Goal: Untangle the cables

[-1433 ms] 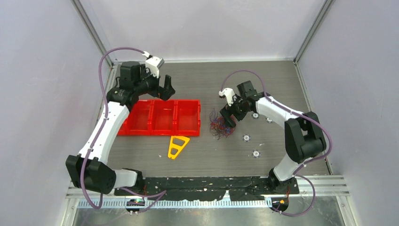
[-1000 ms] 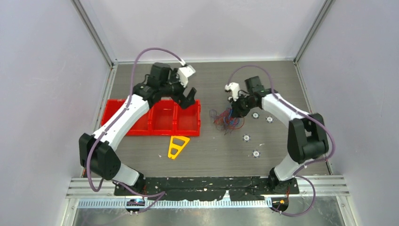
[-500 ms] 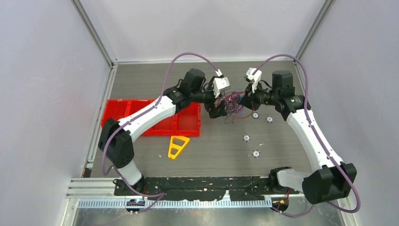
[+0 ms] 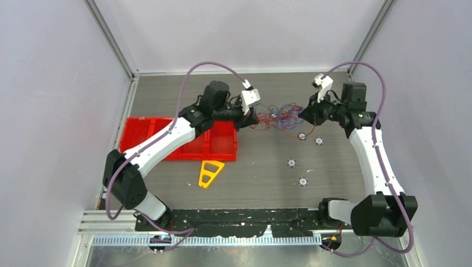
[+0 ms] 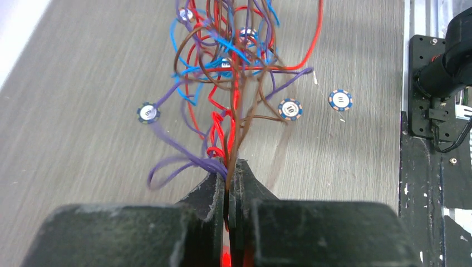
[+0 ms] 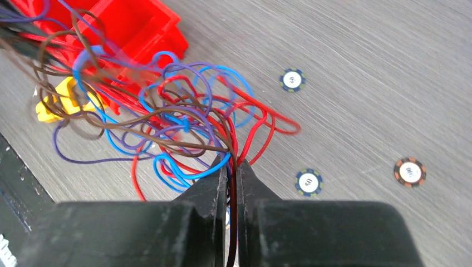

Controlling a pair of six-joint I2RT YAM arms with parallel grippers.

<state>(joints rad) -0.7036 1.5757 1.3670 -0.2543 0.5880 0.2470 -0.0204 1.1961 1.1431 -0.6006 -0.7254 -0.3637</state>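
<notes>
Left gripper (image 4: 255, 119): jaws pinched on cables (image 4: 278, 114), upper centre of top view. Right gripper (image 4: 304, 113): clamped on the tangle's opposite side. Red, blue, purple, brown strands strung between both; red tray (image 4: 189, 158) centre-left.

Cables (image 5: 236, 94) partly beyond frame's top edge
</notes>
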